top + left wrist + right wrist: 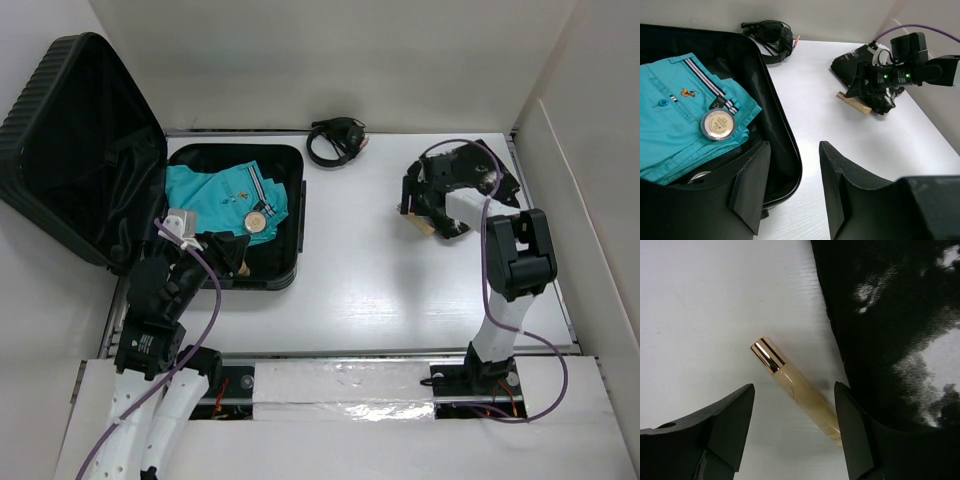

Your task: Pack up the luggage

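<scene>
One luggage (85, 140) lay open at the left side of the table (360, 280), tray flat, lid tilted up and back toward the left wall. Left gripper (790, 185) was high above the near part of the tray, jaws spread, nothing between them.

Inside the tray: one folded teal garment (215, 195) with striped trim, and one round compact (717, 124) lying on top of it near its right edge. A pale round edge showed under the garment's near fold, too hidden to tell what it was.

One pair of black headphones (335, 140) lay on the table just beyond the tray's far right corner, apart from it.

Right gripper (792, 410) was well apart from the luggage, over the right side of the table, pointing down, jaws spread and gripping nothing. One beige tube (795, 385) with a shiny gold cap lay flat on the table in the gap between its fingers, slanted, not touched by either. One black cloth (890, 315) with white blotches lay just beside the tube, the tube's near end closest to its edge
</scene>
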Controlling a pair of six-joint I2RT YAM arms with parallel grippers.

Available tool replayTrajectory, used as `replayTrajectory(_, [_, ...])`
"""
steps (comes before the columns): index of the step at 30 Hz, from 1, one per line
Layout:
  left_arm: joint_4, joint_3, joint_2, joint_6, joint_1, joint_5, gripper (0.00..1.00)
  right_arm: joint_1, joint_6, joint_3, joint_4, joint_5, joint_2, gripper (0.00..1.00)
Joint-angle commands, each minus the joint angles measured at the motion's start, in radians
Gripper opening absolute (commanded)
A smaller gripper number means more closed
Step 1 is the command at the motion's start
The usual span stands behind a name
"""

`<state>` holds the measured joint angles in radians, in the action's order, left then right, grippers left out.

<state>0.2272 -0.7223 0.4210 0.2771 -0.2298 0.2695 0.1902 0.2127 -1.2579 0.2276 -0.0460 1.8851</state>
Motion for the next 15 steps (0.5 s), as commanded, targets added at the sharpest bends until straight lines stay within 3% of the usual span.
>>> replayTrajectory(1, [-0.039,-0.048,-0.014,-0.006,-0.016,-0.003,0.41,0.011,-0.044,-0.061,0.074,0.072,0.026,0.69])
replayTrajectory(5, [-0.037,-0.046,-0.022,-0.006,-0.016,-0.004,0.41,0.023,-0.059,-0.101,0.121,0.092,0.058,0.67])
replayTrajectory(7, [-0.037,-0.048,-0.024,-0.006,-0.016,-0.012,0.41,0.034,-0.061,-0.101,0.141,0.072,0.055,0.55])
replayTrajectory(11, [-0.034,-0.048,-0.034,-0.006,-0.025,-0.013,0.41,0.054,-0.067,-0.075,0.144,0.051,0.040,0.46])
replayTrajectory(15, [-0.035,-0.049,-0.031,-0.006,-0.025,-0.016,0.41,0.074,-0.055,-0.061,0.131,0.014,0.026,0.28])
